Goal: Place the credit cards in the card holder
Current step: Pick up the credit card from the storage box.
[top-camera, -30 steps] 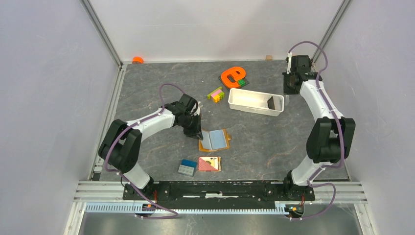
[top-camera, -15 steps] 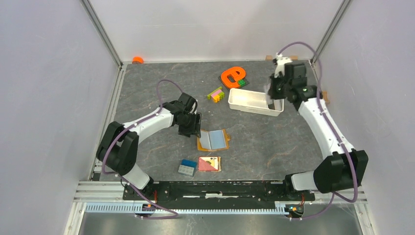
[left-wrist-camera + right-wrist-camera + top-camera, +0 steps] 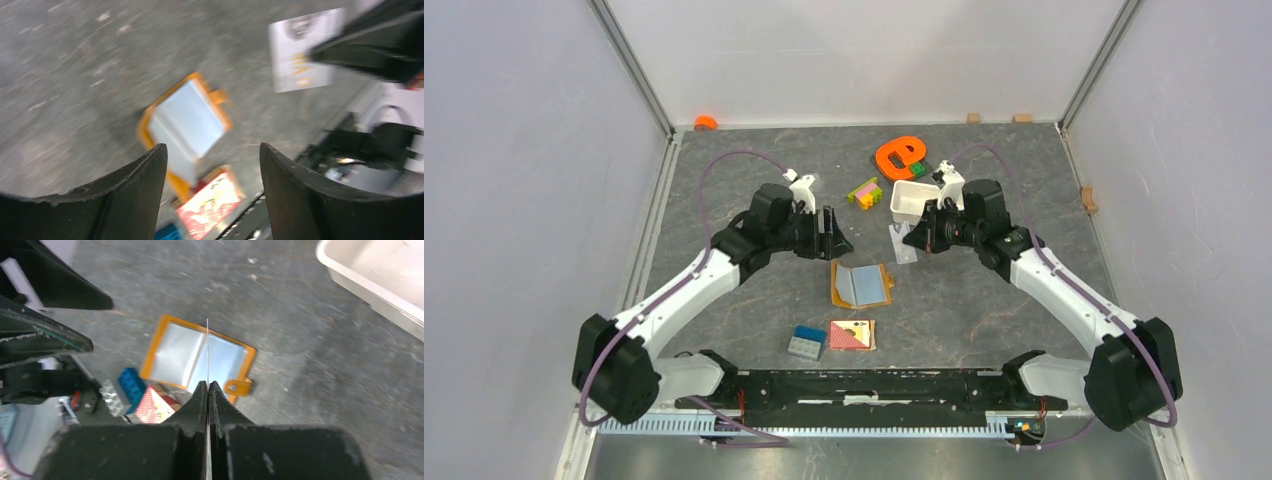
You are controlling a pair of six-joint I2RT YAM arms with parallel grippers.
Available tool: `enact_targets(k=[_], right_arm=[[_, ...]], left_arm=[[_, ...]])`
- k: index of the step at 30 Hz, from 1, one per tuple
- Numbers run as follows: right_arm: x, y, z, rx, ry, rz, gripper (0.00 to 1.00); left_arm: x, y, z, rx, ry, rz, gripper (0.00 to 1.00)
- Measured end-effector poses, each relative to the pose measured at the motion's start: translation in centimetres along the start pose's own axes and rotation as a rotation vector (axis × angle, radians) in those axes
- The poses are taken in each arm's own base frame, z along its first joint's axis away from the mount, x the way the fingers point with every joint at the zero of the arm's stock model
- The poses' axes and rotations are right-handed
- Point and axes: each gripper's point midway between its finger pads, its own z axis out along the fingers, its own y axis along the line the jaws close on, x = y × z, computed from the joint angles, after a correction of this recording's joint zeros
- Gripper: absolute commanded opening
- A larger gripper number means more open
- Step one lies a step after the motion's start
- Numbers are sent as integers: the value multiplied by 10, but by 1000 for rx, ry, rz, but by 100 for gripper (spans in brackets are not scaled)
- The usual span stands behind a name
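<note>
The card holder (image 3: 861,285) lies open on the table, tan-orange with grey-blue lining, also seen below both wrists (image 3: 185,120) (image 3: 197,357). My right gripper (image 3: 912,238) (image 3: 207,385) is shut on a pale credit card (image 3: 904,246), held above and to the right of the holder. In the right wrist view the card (image 3: 207,347) shows edge-on as a thin line over the holder's fold. From the left wrist its printed face (image 3: 300,50) is visible. My left gripper (image 3: 832,232) (image 3: 212,150) hovers open above the holder's far left, holding nothing.
A red-and-tan tile (image 3: 852,335) and a blue-and-grey block (image 3: 806,342) lie just in front of the holder. The white tray (image 3: 912,196) sits behind the right gripper. Coloured bricks (image 3: 864,192) and an orange shape (image 3: 899,155) lie farther back.
My right arm swung from the tray leftward, carrying a card to beside the holder. My left gripper opened, let go of the holder's edge and rose away from it.
</note>
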Motion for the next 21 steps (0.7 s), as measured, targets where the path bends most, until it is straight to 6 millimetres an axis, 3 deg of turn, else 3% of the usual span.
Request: enact_targets(k=[5, 10, 16, 21], right_arm=[[-20, 35, -15, -157, -112, 3, 0], [-38, 69, -32, -313, -201, -5, 0], [-41, 89, -41, -421, -203, 11, 0], [-39, 97, -45, -470, -193, 26, 0]], left_arm=[[-21, -62, -11, 332, -121, -36, 76], [-23, -92, -9, 512, -115, -78, 74], [-35, -120, -25, 678, -154, -97, 58], [-40, -130, -30, 740, -163, -97, 38]])
